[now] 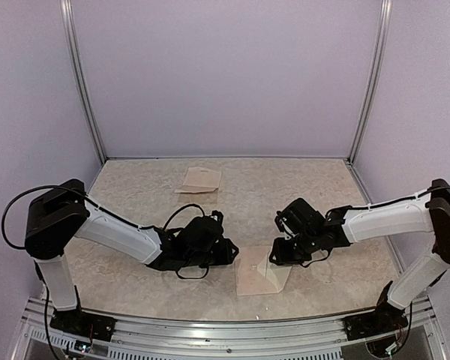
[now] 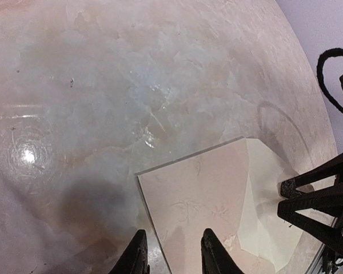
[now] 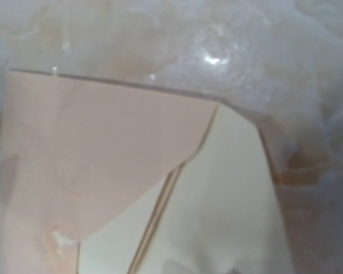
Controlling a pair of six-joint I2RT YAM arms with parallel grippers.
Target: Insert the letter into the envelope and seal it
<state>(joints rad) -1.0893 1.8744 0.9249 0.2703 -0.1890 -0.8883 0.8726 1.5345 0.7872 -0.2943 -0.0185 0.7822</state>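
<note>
The left gripper [image 2: 170, 254] gapes over the envelope [image 2: 200, 200]; the right gripper [image 1: 279, 255] touches it, grip unclear from here. A careless push could crease it.

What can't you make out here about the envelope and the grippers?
Right wrist view: blurred, envelope cut off at the bottom edge, own fingers out of frame.
Top view: right gripper hides the envelope's right edge; grip unclear.
Top view: far sheet too small to identify.
</note>
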